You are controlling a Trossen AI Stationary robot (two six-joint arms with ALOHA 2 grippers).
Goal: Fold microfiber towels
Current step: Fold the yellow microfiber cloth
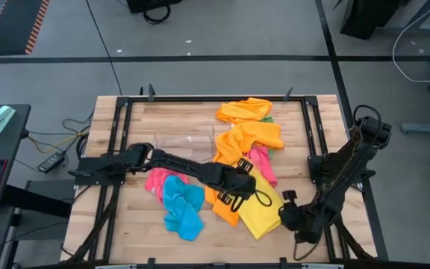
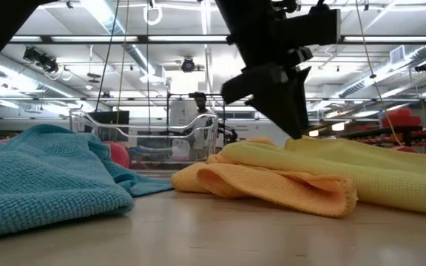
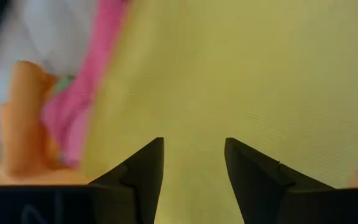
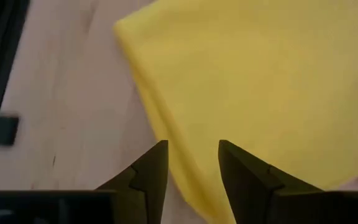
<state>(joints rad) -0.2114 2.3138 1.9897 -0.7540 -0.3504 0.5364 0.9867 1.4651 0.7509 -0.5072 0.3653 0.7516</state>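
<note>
Desk [image 1: 136, 224]: wooden, strewn with towels.
Left pincer [image 3: 191, 163]: spread above yellow towel [image 3: 253, 74].
Right pincer [image 4: 192, 163]: spread at its edge.

I see a light wooden table [image 1: 125, 232] carrying a loose heap of towels: a blue towel [image 1: 182, 208] and pink towel [image 1: 156, 180] toward the left arm, a yellow towel [image 1: 261, 211] beside them, orange towels [image 1: 248, 127] farther back, near a clear plastic bin [image 1: 184, 141].
</note>
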